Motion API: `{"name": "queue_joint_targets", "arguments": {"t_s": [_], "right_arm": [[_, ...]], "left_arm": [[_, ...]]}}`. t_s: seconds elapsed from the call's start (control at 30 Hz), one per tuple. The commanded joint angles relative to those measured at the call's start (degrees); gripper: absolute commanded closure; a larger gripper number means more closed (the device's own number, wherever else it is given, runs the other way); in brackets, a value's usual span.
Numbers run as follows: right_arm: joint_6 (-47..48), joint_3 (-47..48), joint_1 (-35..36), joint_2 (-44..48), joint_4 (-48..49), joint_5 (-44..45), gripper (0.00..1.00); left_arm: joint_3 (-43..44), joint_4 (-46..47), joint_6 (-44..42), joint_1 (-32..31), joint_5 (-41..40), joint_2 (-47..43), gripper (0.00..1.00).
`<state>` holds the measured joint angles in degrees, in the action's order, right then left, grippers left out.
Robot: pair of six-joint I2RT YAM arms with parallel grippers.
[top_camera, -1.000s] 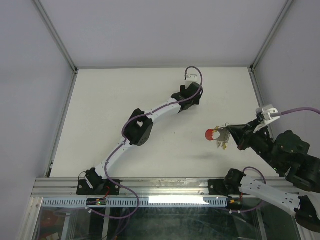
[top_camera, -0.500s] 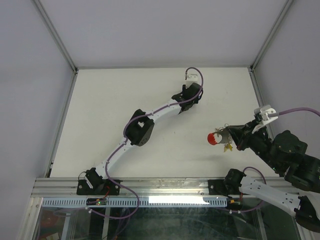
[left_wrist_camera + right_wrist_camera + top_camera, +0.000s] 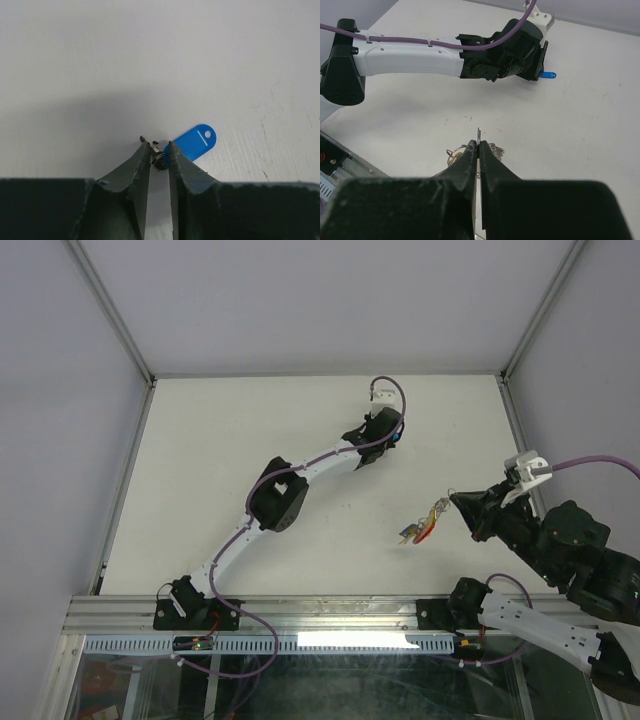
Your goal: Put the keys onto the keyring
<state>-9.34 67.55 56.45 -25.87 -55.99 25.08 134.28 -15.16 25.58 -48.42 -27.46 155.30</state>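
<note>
— Locating the blue key (image 3: 192, 142): state its position relative to the left gripper (image 3: 157, 146).
— It lies flat on the worktop (image 3: 75, 60), toward the far side, with its head just beside one fingertip. Its small metal ring (image 3: 159, 161) sits between the two fingertips, which stand a narrow gap apart. Whether they pinch it cannot be told.
— And the right gripper (image 3: 479, 144)?
— Jaws together, clamped on a thin metal edge of the key bunch (image 3: 420, 527), which hangs from its tip, well apart from the blue key.
</note>
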Motion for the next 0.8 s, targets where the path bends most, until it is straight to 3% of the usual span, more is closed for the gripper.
{"name": "queue_joint_targets", "arguments": {"t_s": [0.0,0.3,0.57,0.77], "right_arm": [[0.2,0.4,0.0,1.1,4.6,0.3,1.00],[-0.6,0.0,0.0,1.2,4.9,-0.3,1.00],[-1.6,0.2,0.0,0.8,5.2,-1.2,1.00],[-1.9,-0.3,0.0,-0.3,6.1,-2.3,1.00]], "left_arm": [[-6.1,-3.5,-2.9,-0.8,2.8,-3.7,0.83],[-24.2,-2.9,-6.2,-0.7,3.6,-14.5,0.87],[-56.2,6.0,-9.3,-1.0,9.7,-31.7,0.87],[-77.6,11.9,-10.5,-1.2,15.0,-48.8,0.81]]}}
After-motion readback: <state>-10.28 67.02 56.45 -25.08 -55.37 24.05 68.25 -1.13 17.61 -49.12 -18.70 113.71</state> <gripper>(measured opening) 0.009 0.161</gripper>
